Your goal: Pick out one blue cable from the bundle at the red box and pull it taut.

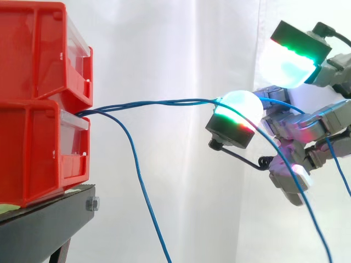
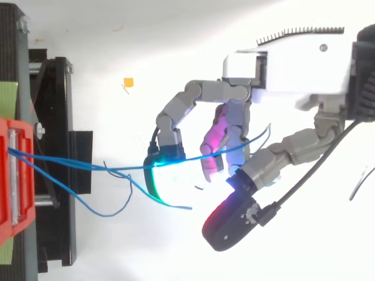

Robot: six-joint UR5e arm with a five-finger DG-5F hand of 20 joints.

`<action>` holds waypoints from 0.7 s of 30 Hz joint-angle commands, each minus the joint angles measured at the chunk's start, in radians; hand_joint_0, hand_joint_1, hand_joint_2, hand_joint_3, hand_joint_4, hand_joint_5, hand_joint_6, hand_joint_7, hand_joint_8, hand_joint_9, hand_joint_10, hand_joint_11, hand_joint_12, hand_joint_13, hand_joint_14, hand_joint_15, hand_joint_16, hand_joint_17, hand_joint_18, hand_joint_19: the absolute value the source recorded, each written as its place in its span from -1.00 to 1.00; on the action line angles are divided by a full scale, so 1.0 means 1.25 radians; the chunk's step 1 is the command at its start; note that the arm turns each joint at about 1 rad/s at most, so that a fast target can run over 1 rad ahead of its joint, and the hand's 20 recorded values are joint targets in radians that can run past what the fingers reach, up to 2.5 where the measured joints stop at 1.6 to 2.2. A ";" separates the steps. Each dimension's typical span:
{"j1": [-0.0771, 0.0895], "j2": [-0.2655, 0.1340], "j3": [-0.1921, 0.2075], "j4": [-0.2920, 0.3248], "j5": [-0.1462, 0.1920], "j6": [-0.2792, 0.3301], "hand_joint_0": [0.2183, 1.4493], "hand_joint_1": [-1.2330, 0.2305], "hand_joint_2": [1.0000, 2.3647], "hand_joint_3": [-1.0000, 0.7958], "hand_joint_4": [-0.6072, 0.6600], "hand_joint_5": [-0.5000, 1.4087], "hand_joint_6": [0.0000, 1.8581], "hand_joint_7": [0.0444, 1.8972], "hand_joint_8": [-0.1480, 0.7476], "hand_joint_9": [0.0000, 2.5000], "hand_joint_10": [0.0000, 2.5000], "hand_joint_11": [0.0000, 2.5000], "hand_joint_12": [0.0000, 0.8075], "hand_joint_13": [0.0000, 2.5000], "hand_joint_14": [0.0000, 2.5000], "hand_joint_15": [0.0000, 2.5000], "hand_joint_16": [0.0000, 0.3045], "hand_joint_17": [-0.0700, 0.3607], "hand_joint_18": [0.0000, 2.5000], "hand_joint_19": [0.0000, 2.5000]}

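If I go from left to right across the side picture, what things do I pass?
red bins → blue cables stretching out from them → the robot's hand

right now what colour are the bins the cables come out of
The bins are red, clearest in the side view.

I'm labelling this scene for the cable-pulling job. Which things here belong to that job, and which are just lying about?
Belong to the job:
- blue cables
- red bins they run out of
- hand, among the cables

Just lying about or background:
- small orange scrap
- green sheet under the bins
- black stand
- white curtain
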State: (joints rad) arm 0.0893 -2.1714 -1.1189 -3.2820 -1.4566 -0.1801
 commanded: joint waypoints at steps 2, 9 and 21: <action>0.003 0.003 0.000 -0.008 0.029 -0.013 -0.79 -0.31 -1.00 -0.44 -0.19 -0.56 -0.05 -0.17 -0.13 0.23 -0.98 0.16 -0.02 -0.24 -0.98 -0.37 -0.59 -0.02 -0.42 -0.37; 0.007 0.003 -0.001 -0.008 0.055 -0.013 -0.77 -0.24 -1.00 -0.44 -0.19 -0.57 -0.05 -0.16 -0.15 0.24 -0.99 0.20 -0.03 -0.24 -0.98 -0.36 -0.59 -0.02 -0.43 -0.36; 0.013 0.002 -0.030 0.004 0.087 -0.011 -0.77 -0.21 -1.00 -0.44 -0.18 -0.58 -0.05 -0.17 -0.16 0.29 -1.00 0.39 -0.01 -0.22 -0.98 -0.33 -0.59 -0.02 -0.42 -0.36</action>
State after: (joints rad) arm 0.1035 -2.1691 -1.1437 -3.2836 -1.3530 -0.1937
